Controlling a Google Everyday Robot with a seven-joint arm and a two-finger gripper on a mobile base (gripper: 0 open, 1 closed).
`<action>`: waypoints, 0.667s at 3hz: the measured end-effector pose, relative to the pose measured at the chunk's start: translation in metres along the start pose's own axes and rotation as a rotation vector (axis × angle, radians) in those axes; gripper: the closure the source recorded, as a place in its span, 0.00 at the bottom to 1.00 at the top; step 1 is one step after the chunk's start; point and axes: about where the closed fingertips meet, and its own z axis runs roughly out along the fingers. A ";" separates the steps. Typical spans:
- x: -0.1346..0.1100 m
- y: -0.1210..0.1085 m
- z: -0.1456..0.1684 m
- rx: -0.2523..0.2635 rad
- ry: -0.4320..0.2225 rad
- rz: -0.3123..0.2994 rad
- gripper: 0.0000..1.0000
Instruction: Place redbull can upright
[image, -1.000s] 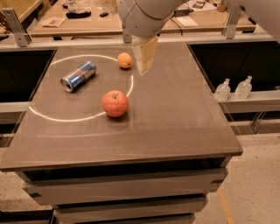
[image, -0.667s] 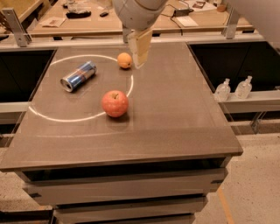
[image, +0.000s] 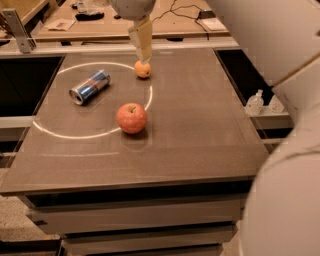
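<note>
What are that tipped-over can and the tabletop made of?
The can looks like thin metal: glossy blue and silver panels, shiny silver end. The tabletop seems smooth brown laminate or stone, faintly reflective; I cannot tell which. The gripper hangs just above the orange, apart from the can.

The redbull can (image: 90, 86) lies on its side on the worktop (image: 200, 125), rear-left of the apple (image: 131, 118). The end effector (image: 144, 56) hangs just above the orange (image: 143, 69).

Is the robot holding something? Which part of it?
Nothing is held. The gripper hangs near the orange; the redbull can lies apart on its side.
</note>
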 end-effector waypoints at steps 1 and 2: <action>-0.007 -0.005 0.036 -0.105 -0.038 -0.048 0.00; -0.023 -0.006 0.069 -0.201 -0.067 -0.103 0.00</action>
